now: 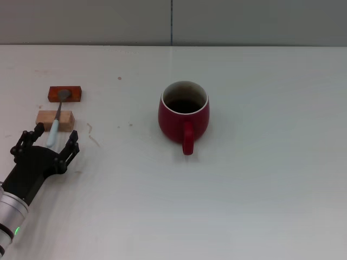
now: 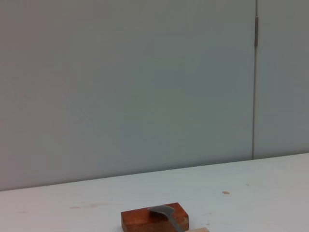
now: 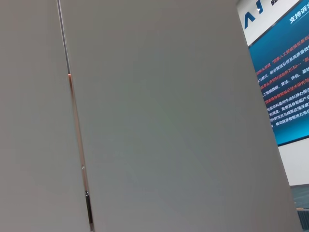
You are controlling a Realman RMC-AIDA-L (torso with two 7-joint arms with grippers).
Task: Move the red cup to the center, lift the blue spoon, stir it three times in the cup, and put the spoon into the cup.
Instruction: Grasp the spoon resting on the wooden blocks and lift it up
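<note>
Red cup (image 1: 183,116) centered, blue spoon (image 1: 56,120) across blocks (image 1: 55,120)

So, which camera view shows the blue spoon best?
The head view shows it best: the whole blue spoon is visible, its bowl on the red-orange block, its handle across the tan block, just ahead of the open left gripper. The left wrist view shows only its grey bowl. The right wrist view shows none of it.

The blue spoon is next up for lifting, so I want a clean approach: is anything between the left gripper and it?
Nothing visible. The open left gripper sits at the handle end of the blue spoon.
</note>
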